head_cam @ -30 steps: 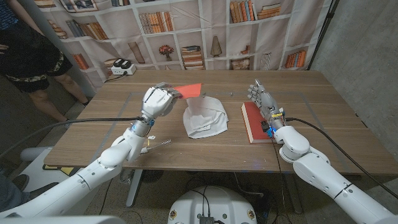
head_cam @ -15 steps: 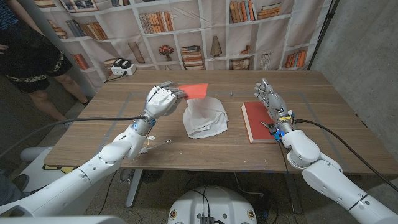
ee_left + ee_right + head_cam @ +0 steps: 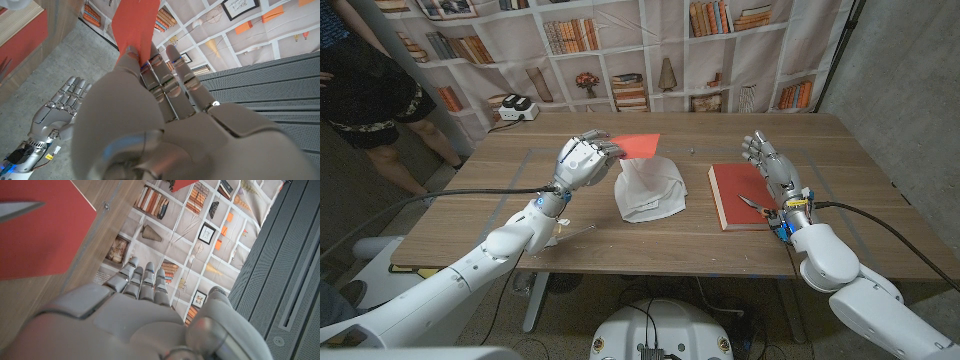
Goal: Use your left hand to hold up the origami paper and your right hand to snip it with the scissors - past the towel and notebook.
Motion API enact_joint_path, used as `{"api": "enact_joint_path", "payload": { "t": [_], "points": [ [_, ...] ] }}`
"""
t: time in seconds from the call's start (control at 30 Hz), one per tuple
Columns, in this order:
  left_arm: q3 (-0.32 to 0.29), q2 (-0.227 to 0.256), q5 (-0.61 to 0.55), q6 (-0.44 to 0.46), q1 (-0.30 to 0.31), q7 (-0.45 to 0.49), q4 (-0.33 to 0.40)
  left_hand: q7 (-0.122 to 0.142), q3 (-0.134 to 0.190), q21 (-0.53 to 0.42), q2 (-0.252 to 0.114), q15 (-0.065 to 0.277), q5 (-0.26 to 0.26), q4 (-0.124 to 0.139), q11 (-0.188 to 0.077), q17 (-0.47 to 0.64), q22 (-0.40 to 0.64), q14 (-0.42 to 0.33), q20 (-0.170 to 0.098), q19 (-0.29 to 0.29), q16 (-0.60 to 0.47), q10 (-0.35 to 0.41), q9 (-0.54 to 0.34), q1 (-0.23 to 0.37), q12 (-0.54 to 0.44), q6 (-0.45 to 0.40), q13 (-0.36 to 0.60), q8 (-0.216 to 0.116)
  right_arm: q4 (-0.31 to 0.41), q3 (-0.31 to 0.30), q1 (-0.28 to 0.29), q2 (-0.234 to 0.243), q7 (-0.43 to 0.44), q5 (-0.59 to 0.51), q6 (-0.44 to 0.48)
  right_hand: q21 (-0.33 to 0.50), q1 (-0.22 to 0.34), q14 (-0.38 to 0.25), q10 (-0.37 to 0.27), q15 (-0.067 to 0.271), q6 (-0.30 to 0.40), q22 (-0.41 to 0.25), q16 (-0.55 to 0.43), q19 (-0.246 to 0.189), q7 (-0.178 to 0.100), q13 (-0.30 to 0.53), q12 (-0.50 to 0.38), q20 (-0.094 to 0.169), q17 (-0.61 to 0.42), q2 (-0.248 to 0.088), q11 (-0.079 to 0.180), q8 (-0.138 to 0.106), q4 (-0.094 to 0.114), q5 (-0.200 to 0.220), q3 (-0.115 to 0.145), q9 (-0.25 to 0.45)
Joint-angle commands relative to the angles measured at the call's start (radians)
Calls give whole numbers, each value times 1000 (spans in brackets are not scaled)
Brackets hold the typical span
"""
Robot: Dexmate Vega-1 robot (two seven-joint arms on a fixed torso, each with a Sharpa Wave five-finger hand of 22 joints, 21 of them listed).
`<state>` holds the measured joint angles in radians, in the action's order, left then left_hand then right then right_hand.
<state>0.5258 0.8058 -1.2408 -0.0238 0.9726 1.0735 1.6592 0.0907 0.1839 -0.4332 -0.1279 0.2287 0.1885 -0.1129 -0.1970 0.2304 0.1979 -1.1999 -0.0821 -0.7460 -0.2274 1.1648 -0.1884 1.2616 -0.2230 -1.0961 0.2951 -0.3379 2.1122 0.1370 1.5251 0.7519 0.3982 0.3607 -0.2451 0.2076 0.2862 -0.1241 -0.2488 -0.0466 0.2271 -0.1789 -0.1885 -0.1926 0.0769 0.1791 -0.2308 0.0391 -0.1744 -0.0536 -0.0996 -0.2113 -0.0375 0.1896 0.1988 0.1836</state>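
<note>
No readable text, labels or numbers anywhere.

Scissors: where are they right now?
In the head view the scissors lie on the red notebook at the table's right side, beside the right hand, which holds nothing.

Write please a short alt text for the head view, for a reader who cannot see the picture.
The left robot hand holds up a red origami paper above a wooden table, beside a white towel. The right robot hand is open, next to a red notebook with scissors lying on it.
</note>
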Motion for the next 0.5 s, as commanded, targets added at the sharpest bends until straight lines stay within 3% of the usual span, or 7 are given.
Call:
{"api": "enact_joint_path", "payload": {
  "t": [0.03,0.5],
  "points": [
    [18,-24,4,-22,-21,37,-41,8,6,-7,4,-1,3,4,-8,4,3,3,-87,4,-2,11,-3,-3,-2,-4,7,-7,108,-119,201,-16,89,-122,19,8,13,-15,-14,1,2,-6,-5,-14,-6,5,-2,2,-4,-6,1,-3,-10,-3,6,5],
    [42,-32,-11,-40,-42,5,-30,9,8,-5,4,0,3,5,-8,5,2,13,-95,16,1,7,-4,-2,2,-4,12,-7,175,-211,344,-93,119,-222,80,9,34,-37,-46,6,22,-6,-7,-25,-8,5,-10,-4,-3,-19,6,-5,-24,-4,17,5]
  ]
}}
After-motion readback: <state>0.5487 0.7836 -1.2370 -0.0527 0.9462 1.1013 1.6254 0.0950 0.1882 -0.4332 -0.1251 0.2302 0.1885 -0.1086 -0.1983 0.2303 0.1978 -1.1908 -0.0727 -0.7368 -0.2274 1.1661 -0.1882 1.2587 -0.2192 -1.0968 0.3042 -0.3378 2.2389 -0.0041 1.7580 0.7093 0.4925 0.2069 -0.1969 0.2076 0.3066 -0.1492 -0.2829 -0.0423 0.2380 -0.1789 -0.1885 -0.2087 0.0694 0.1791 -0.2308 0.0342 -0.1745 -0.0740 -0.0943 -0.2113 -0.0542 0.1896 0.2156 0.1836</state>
